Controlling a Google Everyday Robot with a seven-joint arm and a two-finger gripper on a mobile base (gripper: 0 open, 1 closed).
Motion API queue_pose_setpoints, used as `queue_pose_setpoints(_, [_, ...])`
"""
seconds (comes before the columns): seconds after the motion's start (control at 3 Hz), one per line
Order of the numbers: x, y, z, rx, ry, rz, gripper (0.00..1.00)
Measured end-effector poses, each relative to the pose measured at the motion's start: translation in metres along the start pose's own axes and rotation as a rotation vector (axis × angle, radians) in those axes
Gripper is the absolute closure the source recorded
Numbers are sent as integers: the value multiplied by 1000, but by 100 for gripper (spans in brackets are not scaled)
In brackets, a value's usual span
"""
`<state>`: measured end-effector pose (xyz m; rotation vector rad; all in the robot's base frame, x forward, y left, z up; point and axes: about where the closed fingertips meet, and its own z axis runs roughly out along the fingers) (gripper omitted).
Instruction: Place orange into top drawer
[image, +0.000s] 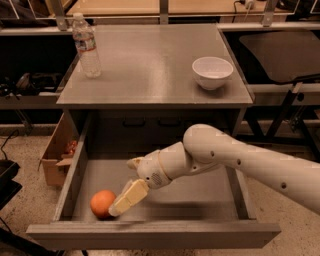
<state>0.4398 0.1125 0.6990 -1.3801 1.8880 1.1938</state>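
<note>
One orange (101, 203) sits on the bottom of the open drawer (150, 235), in its near left corner, close to the front wall. The gripper (123, 188) is down inside the drawer, just right of the orange. Its fingers (129, 196) are spread apart and hold nothing. The orange is not between them. One finger lies against the right side of the orange, and the other sticks out toward the far side.

I think the orange is light and firm, with smooth skin that can slip. It is round, so a bump could make it roll. The best hold would be across its middle, one finger on each side, not too hard.

Only the orange can be seen in the drawer. On the worktop (150, 65), a white bowl (212, 72) stands at the right and looks empty. A bottle (86, 46) stands at the far left. A box (52, 160) sits on the ground left of the drawer, with something red inside.
</note>
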Motion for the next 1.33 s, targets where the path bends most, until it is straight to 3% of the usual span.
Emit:
queue_pose_setpoints(0.67, [-62, 62, -119, 37, 10, -36, 0])
queue_pose_setpoints(1.0, [-97, 72, -168, 95, -2, -22, 0])
queue_pose_setpoints(1.33, [-126, 81, -205, 194, -27, -20, 0])
